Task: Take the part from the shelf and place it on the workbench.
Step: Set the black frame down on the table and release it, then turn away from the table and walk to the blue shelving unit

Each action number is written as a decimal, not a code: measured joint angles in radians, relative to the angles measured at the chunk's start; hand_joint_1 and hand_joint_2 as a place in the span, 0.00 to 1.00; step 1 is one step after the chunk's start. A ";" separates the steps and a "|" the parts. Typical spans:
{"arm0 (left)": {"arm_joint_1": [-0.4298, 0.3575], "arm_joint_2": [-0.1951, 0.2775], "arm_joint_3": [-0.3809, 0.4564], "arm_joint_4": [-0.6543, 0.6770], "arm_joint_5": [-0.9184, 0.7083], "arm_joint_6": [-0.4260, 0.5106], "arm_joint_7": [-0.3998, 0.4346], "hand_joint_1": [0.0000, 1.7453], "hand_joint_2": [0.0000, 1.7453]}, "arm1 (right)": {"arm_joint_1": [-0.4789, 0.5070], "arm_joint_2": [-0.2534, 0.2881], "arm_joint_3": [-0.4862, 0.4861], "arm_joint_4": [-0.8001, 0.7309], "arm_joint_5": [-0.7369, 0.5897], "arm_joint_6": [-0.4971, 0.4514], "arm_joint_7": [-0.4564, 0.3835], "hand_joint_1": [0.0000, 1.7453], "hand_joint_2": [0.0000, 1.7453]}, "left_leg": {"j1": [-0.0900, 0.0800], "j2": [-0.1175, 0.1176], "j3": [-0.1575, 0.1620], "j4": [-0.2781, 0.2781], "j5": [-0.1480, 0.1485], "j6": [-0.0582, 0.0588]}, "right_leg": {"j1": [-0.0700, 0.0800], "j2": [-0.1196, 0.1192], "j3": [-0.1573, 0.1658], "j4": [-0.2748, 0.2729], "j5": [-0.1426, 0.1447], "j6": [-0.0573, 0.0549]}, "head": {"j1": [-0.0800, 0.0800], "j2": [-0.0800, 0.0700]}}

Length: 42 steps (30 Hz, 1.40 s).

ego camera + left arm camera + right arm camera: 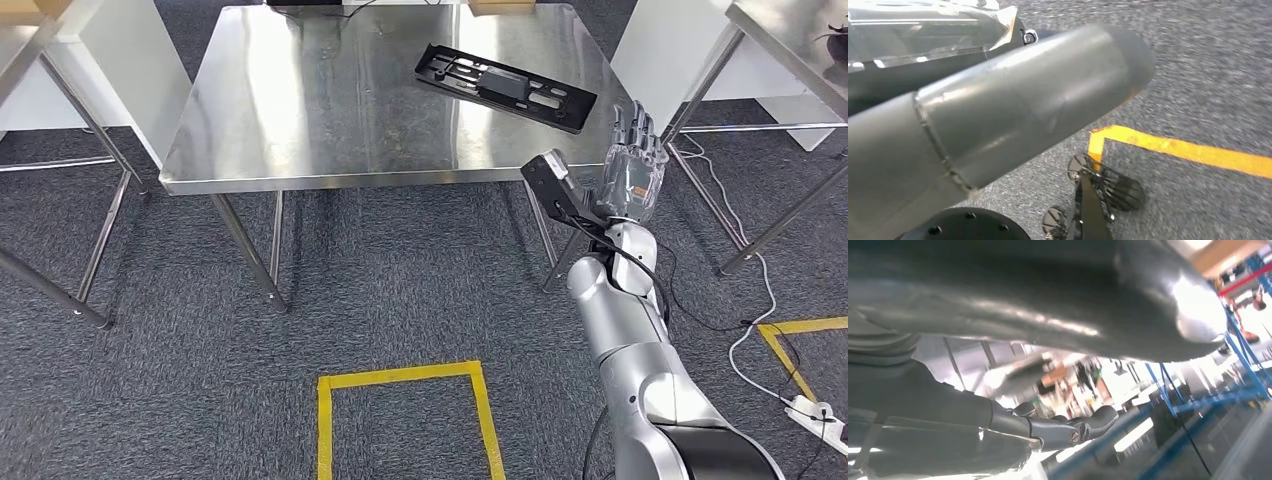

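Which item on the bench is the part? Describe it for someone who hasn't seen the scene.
Find the square stainless-steel workbench in the middle of the head view. On its far right area, beyond the raised right hand, lies the part: a long, flat black plastic panel with cut-out slots, set diagonally. It is the one dark thing lying flat on the shiny top.

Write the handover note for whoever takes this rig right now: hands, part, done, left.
Right hand: raised by the workbench's near right corner, fingers extended, holding nothing.
Left hand: hangs over the carpet near yellow floor tape; whether it is open or shut can't be judged.
Part: the long black part lies flat on the workbench, toward its far right side, free of both hands.
Done: part placed.
Left: draw the right arm back.
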 joint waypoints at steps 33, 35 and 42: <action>0.010 -0.009 0.004 0.000 0.062 0.052 0.006 0.00 0.00 | 0.607 0.032 -0.365 -0.247 -0.111 -0.026 -0.323 0.00 0.00 | -0.003 -0.041 -0.008 -0.022 0.027 -0.003 | 0.000 0.021 0.162 -0.151 -0.019 0.011 | 0.004 0.000; 0.010 -0.010 0.004 0.000 0.061 0.055 0.006 0.00 0.00 | 0.602 0.030 -0.372 -0.228 -0.138 -0.014 -0.309 0.00 0.00 | -0.006 -0.064 -0.010 -0.022 0.034 -0.014 | -0.002 0.055 0.227 -0.276 0.014 0.011 | 0.002 0.000; 0.017 -0.013 0.001 0.001 0.020 0.089 -0.002 0.00 0.00 | 0.647 -0.017 -0.427 0.142 -0.265 0.141 -0.029 0.00 0.00 | -0.003 -0.019 -0.061 0.070 -0.025 -0.047 | 0.000 -0.002 0.255 -0.324 0.038 -0.042 | -0.006 0.000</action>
